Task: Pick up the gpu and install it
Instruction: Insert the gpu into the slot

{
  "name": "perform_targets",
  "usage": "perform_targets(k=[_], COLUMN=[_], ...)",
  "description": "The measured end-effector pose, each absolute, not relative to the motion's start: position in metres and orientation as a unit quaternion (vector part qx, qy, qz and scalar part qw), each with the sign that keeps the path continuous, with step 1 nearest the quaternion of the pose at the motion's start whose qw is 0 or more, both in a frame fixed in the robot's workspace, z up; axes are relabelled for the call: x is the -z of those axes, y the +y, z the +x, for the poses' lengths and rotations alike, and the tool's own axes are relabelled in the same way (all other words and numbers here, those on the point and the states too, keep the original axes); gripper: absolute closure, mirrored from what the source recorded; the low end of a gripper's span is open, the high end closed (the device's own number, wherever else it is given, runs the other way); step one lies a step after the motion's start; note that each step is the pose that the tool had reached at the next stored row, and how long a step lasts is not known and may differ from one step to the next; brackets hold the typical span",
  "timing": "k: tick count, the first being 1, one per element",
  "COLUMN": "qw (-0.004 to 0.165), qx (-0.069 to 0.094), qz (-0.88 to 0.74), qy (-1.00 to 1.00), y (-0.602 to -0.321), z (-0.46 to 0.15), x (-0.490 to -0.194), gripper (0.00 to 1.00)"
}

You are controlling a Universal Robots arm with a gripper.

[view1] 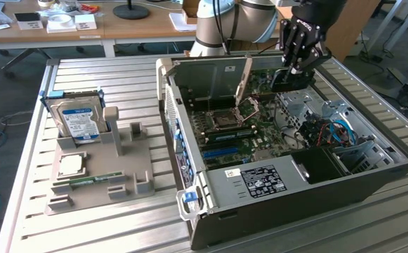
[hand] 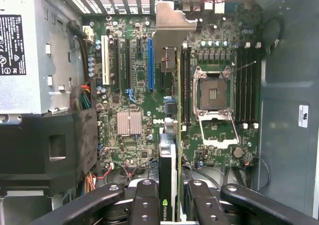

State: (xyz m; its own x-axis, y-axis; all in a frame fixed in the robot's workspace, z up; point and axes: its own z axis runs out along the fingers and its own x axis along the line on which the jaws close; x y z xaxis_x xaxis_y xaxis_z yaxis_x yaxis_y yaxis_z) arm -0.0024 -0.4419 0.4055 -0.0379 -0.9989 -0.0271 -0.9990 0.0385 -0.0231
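Gripper (hand: pixel 172 199) is clamped on gpu (hand: pixel 167 165), held edge-on over motherboard (hand: pixel 119 155). Alignment seems uncertain from this angle. A skewed descent risks a mis-seated connector or a strike on the open CPU socket (hand: pixel 213 93).

The main board (hand: pixel 134 85) is green, with one blue slot (hand: pixel 150 65), one white slot (hand: pixel 105 60) and black slots between them. Its ribbed cooler (hand: pixel 129 123) is silver. The graphics card (hand: pixel 167 160) is black, with a yellow-green edge and a green logo. The gripper (hand: pixel 170 195) is glossy black with silver screw heads. The wire bundle (hand: pixel 85 98) shows red, orange, green and black strands. The case (view1: pixel 211 74) is light grey inside and dark grey outside, with a black label (view1: pixel 260 181) printed in white and a blue latch (view1: pixel 188 199). The hard drive (view1: pixel 79 118) is silver with a blue and white label. The holder (view1: pixel 137 158) is beige-grey. The table (view1: pixel 28 211) is silver, patterned with parallel slats.
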Motion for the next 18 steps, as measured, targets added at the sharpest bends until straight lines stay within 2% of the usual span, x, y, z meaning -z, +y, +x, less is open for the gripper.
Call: perform_targets(k=[18], qw=[0.018], qx=[-0.001], qz=[-0.690], qy=[0.724], y=[-0.442], z=[-0.014], x=[-0.405], gripper=[0.73])
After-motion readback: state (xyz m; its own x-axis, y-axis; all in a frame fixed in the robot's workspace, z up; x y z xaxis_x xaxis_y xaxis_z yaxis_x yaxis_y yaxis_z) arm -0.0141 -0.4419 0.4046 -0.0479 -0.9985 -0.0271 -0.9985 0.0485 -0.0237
